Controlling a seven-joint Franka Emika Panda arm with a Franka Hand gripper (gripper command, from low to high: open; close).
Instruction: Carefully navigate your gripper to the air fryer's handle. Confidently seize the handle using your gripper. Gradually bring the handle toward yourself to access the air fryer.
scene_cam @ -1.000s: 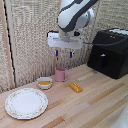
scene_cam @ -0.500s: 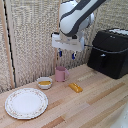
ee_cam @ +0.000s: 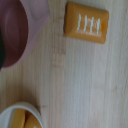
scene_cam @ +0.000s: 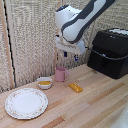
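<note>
A wooden table [scene_cam: 95,105] is seen in front of a woven screen. One small white bowl [scene_cam: 44,83] is set near the middle, and something orange-yellow is held inside it. Just to its right in the exterior view, one pink mug [scene_cam: 61,74] stands upright; what it holds cannot be told. One patterned plate [scene_cam: 26,103] is laid at the near left. One orange rectangular block [scene_cam: 76,87] with white markings is lying flat, right of the mug. The gripper [scene_cam: 69,53] is hung in the air above the mug; its fingers are parted. One black air fryer [scene_cam: 111,52] is placed at the far right, well apart from the gripper, with its handle [scene_cam: 104,56] on the front drawer.
</note>
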